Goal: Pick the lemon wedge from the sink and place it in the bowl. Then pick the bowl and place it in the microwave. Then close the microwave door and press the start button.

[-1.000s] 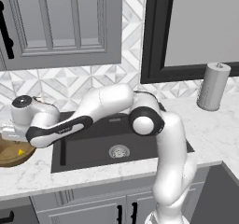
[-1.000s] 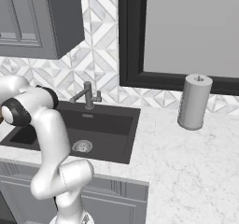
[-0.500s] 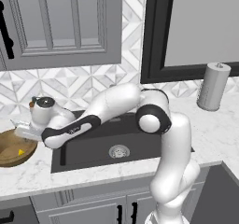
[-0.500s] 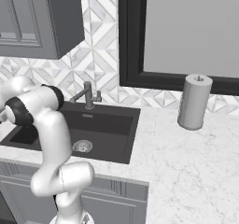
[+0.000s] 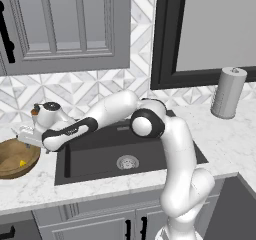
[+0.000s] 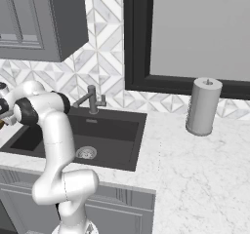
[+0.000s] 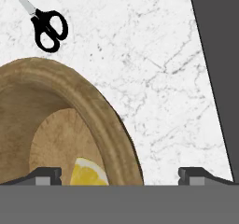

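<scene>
The brown wooden bowl (image 5: 11,160) stands on the counter left of the sink (image 5: 100,156). The yellow lemon wedge (image 5: 22,162) lies inside it, and the wedge (image 7: 88,173) shows again in the hand view just within the bowl's rim (image 7: 105,125). My gripper (image 5: 26,138) hangs open just above the bowl's right rim, holding nothing. In the hand view its fingertips (image 7: 46,175) stand wide apart, straddling that rim. The microwave and its door are out of view.
Black-handled scissors (image 7: 49,27) lie on the marble counter beyond the bowl. A faucet (image 6: 90,99) stands behind the sink (image 6: 83,135). A paper towel roll (image 5: 228,91) is at the far right. Grey cabinets (image 5: 65,24) hang above.
The hand has drawn back a little from over the bowl toward the sink and risen slightly. The jaws have stayed wide open.
</scene>
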